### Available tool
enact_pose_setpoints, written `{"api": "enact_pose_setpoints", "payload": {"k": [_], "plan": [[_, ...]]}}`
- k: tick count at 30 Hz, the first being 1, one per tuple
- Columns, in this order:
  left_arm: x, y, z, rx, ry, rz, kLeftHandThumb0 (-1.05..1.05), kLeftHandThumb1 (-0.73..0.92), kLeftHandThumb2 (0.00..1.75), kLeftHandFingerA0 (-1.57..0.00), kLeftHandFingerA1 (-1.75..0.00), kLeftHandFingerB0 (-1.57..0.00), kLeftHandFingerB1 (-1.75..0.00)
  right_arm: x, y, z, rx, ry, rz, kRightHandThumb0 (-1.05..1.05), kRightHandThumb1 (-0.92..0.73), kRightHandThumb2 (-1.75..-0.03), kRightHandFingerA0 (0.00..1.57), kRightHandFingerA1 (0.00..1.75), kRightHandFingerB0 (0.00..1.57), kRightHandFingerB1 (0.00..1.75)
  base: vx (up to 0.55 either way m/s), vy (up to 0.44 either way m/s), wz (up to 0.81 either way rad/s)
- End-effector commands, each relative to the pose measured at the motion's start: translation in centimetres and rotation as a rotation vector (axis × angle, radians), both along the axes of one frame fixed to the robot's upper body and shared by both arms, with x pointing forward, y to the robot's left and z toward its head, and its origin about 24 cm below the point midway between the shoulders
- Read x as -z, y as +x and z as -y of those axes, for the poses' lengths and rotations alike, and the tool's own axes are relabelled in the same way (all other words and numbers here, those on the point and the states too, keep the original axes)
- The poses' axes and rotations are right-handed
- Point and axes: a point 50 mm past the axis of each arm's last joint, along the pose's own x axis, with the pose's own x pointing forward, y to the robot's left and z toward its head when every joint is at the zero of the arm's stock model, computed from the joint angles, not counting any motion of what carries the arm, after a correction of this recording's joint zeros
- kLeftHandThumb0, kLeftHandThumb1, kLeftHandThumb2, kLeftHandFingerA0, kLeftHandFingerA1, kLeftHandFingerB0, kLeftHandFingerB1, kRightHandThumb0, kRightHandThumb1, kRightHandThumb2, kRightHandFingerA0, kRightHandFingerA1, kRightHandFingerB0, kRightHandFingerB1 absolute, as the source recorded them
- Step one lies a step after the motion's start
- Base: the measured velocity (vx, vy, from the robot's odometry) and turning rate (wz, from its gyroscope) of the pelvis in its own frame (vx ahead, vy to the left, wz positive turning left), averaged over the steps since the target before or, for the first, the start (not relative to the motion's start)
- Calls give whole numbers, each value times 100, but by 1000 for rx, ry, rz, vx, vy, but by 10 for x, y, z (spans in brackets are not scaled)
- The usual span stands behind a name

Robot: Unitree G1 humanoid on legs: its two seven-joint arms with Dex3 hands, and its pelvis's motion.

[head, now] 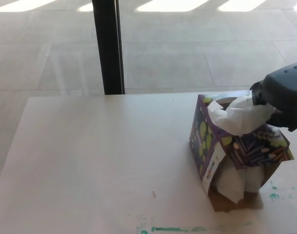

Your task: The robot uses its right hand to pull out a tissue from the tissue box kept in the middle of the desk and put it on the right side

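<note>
1. Left hand: not in view. The left and middle of the surface point(89, 156) carry nothing but a few green paint marks point(177, 228) near the front edge.
2. Tissue box point(231, 156): patterned cube sitting right of centre on the surface, turned so a corner faces the camera. Its lower front looks torn open, with white tissue and brown card showing there. Probably why it sits slightly skewed.
3. Tissue point(238, 114): bunched white wad, partly drawn out of the top opening, its left end at the box top, its right end inside the hand. Still above the box, not yet on the surface.
4. Orientation: the tissue's long axis runs roughly left-right across the picture, rising slightly toward the right. That fits a pull toward the robot's right, where it is meant to go.
5. Right hand point(282, 95): enters from the right edge, over the box's top right corner. Fingers are clamped on the tissue's right end; individual fingertips are mostly hidden by the hand's body and the wad.
6. Judgement: the grip sits at the tissue's end so the sheet can trail out of the opening; the box is not held and could tip.
</note>
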Motion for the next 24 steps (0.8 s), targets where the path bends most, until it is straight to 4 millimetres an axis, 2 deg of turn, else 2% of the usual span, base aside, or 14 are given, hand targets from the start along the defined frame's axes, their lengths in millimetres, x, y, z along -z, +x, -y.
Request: {"api": "enact_pose_setpoints", "payload": {"k": [1,6,7,8,10,11,12,13,14,15,17,19,22,24], "plan": [[-6,-3,-7,-11,18,30,-88,89,101,-79,-109,-54,-97,10,-11,2,-271,-24,302,-38,-61,-73,101,166,85,87,0,0,0],[-7,-4,-8,-5,27,27,-87,91,101,-79,-107,-54,-96,3,-11,2,-291,30,315,-38,-57,-78,102,166,87,79,0,0,0],[-6,-4,-8,-4,29,21,-88,91,100,-78,-107,-54,-96,1,-10,2,-285,49,317,-34,-50,-85,114,163,90,98,0,0,0],[-6,-5,-8,-8,22,24,-87,91,101,-78,-107,-53,-96,-1,-9,2,-280,52,325,-33,-56,-82,99,172,83,103,0,0,0],[-6,-7,-8,-5,24,21,-89,91,100,-80,-108,-55,-97,-2,-9,2,-268,60,328,-34,-57,-82,98,175,82,113,0,0,0],[-5,-8,-8,-4,23,18,-88,91,100,-76,-106,-52,-95,-5,-8,4,-264,75,333,-33,-53,-90,98,175,75,144,0,0,0],[-5,-11,-8,1,26,10,-89,91,101,-79,-106,-53,-95,-11,-6,6,-252,113,335,-42,-51,-105,123,136,92,114,0,0,0],[-5,-12,-8,4,32,7,-89,91,101,-79,-107,-54,-96,-17,-5,6,-236,136,323,-28,-61,-87,114,172,72,131,0,0,0],[-5,-12,-8,3,32,8,-89,91,101,-79,-107,-54,-96,-21,-4,7,-226,132,316,-28,-61,-87,114,172,72,131,0,0,0],[-5,-13,-8,4,31,7,-89,91,100,-80,-108,-54,-96,-27,-4,9,-212,151,324,-34,-62,-83,97,175,72,149,0,0,0],[-4,-14,-8,-25,11,16,-88,89,100,-78,-110,-54,-97,-37,0,13,-192,149,357,-27,-55,-90,96,175,69,158,0,0,0],[-5,-13,-9,-27,12,18,-88,89,100,-78,-110,-54,-97,-39,1,13,-194,158,364,-27,-55,-90,96,175,69,158,0,0,0],[-5,-14,-9,-26,19,13,-89,90,100,-84,-110,-56,-97,-75,8,30,-130,167,454,-31,-55,-94,97,175,79,134,0,0,0],[-5,-15,-9,-17,28,2,-89,90,100,-83,-108,-55,-95,-86,9,37,-119,195,468,-27,-57,-90,97,175,74,149,0,0,0]]}}
